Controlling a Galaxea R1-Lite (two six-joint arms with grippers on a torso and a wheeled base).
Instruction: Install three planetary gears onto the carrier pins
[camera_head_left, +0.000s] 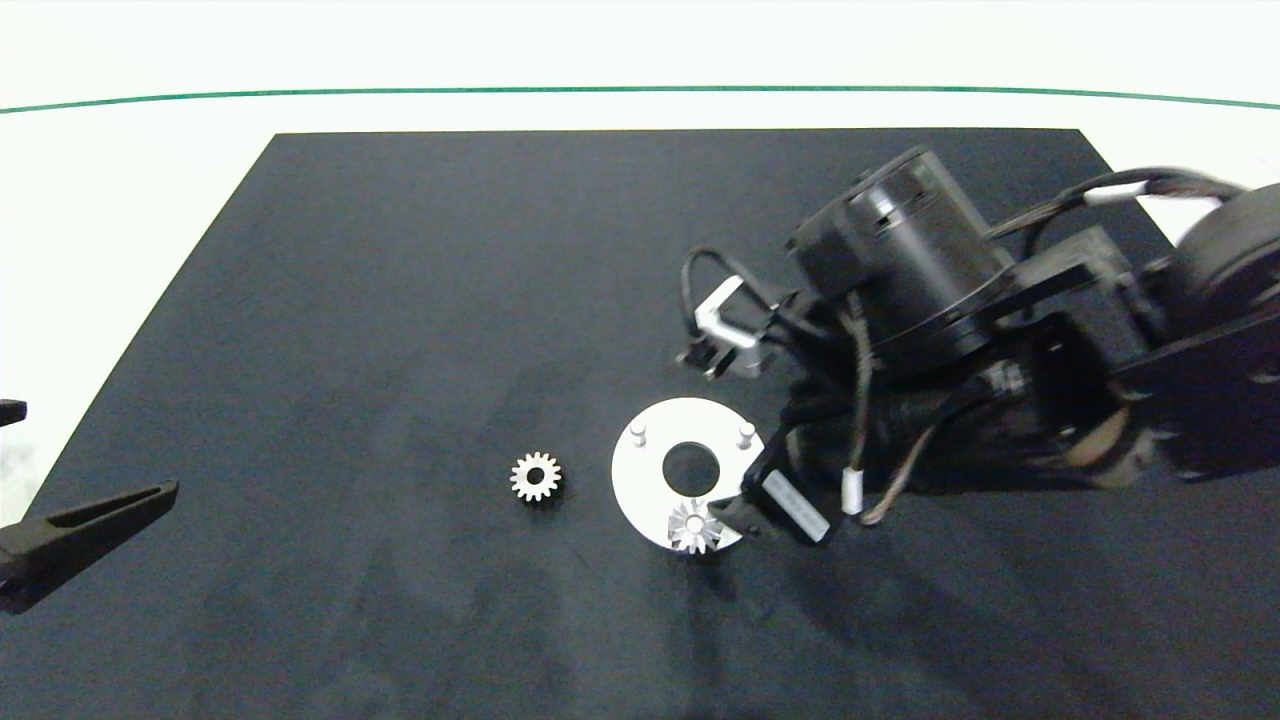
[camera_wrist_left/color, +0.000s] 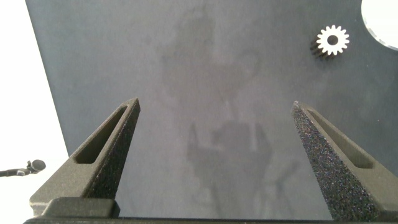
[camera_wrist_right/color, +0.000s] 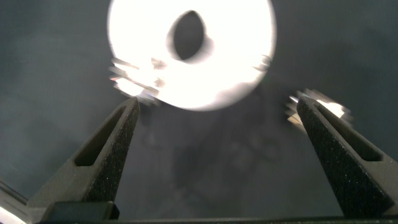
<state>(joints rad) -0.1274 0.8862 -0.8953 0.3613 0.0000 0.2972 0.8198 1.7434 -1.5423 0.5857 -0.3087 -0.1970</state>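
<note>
The right gripper (camera_head_left: 735, 510), fingers apart, hovered at the disc's (camera_head_left: 640, 470) near edge, above a gear (camera_head_left: 694, 527) seated there; a loose gear (camera_head_left: 536, 477) lay well apart.

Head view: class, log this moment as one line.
right gripper: open, at disc | gear: on disc | spare gear: on mat | left gripper: open, idle

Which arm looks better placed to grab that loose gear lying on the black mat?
Probably the right gripper: it hangs open at the white disc, close to the loose gear. The left gripper, also open, sits far off at the mat's edge.
</note>
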